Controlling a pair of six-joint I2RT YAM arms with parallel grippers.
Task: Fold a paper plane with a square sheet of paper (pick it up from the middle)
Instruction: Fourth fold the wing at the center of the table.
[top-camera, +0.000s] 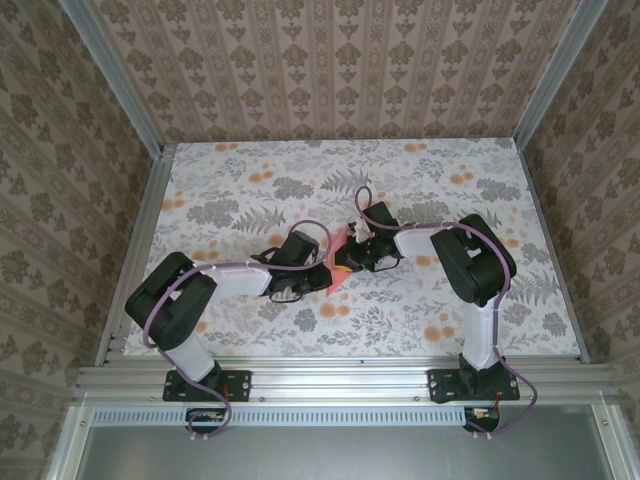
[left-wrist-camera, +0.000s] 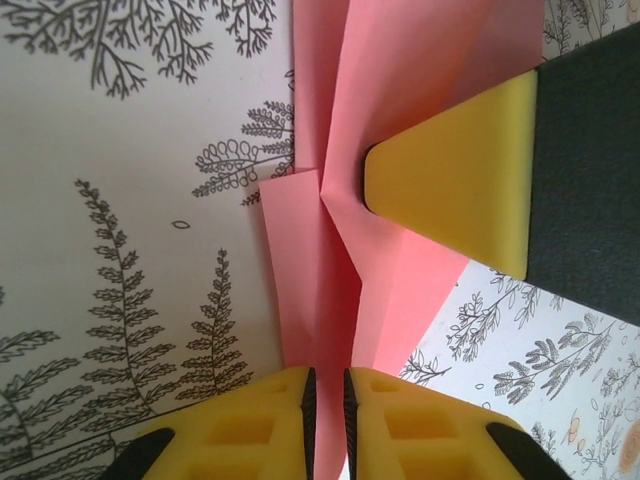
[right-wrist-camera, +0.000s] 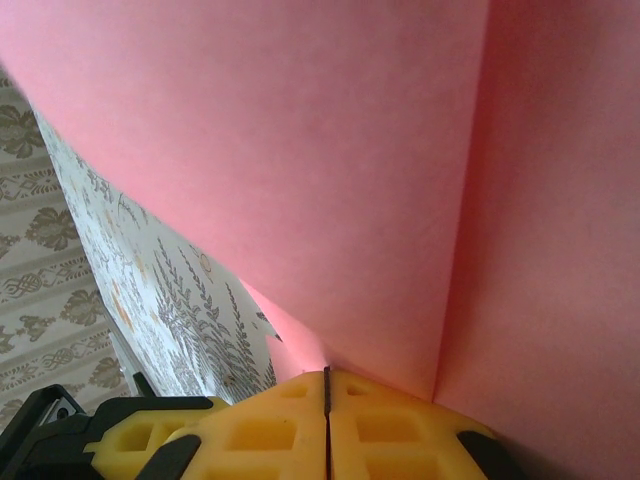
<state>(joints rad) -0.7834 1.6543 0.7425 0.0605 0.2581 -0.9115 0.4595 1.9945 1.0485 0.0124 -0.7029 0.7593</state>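
Left wrist: left end effector (left-wrist-camera: 328, 398) is part open over the paper sheet (left-wrist-camera: 415, 90) mid-counter, crease running straight ahead. Opposite, right end effector (right-wrist-camera: 327, 400) pinches it.

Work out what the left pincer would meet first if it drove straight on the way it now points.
The left pincer is part open over the folded pink paper, which runs along that line. Next, probably the right pincer's yellow finger, just beside the line; depth is unclear.

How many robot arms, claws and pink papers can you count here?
Robot arms: 2, the left arm and the right arm
Claws: 2, the left claw and the right claw
Sheets of pink paper: 1
Total: 5
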